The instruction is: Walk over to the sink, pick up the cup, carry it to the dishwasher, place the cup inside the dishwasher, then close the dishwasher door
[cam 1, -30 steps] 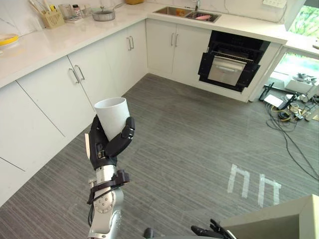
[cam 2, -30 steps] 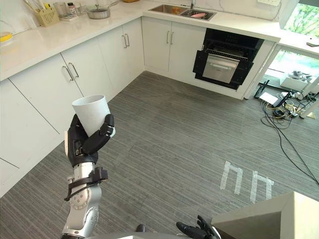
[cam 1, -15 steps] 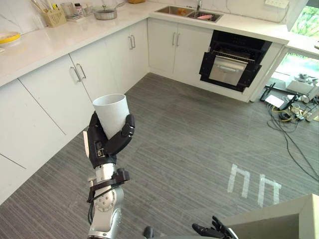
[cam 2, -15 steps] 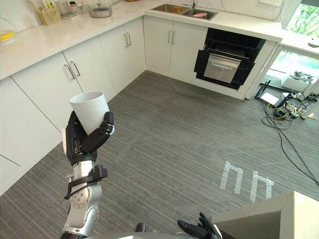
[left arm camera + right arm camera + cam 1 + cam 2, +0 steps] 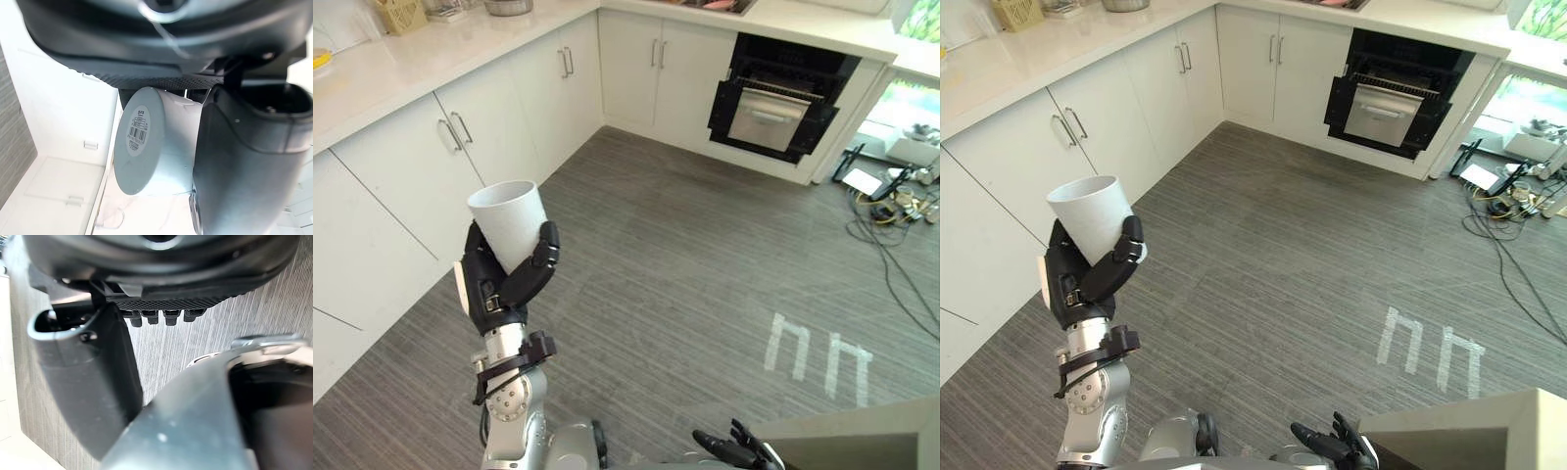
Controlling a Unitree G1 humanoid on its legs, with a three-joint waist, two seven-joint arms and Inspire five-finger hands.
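Kitchen floor [image 5: 705, 245], carrying time.
Gripping the white cup [image 5: 509, 220] mouth-up in the left robot hand [image 5: 494, 289], well apart from the dishwasher [image 5: 778, 103]; maybe slipping out from shaky steps. Dangling the right robot hand [image 5: 1332, 446] loose, empty.

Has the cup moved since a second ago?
Cannot tell: the camera shifted; the cup, in the left hand, is still below the cabinet handles.

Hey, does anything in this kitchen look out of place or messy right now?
The dishwasher door hangs open under the counter, and loose cables sprawl on the floor to its right. The cup sits slightly tilted in the left robot hand.
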